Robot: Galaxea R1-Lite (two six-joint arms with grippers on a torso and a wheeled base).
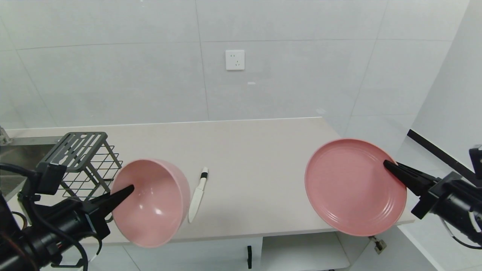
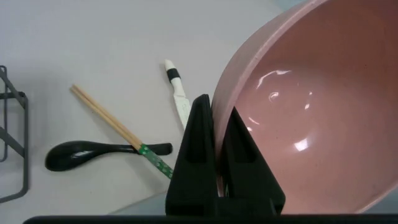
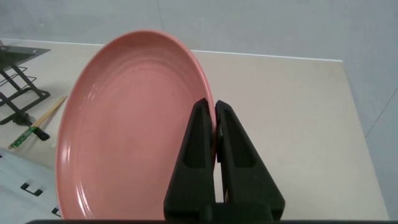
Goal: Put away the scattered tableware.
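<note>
Pink bowl (image 1: 154,203), tipped sideways, pinched by left claw (image 1: 130,188); right claw (image 1: 386,163) clamps tilted plate (image 1: 346,188).

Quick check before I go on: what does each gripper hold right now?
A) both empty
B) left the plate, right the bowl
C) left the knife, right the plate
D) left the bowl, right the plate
D: the left gripper is shut on the rim of the pink bowl and the right gripper on the rim of the pink plate; the knife lies on the counter.

pink bowl (image 2: 311,124) cropped, wire rack (image 3: 18,53) cropped
</note>
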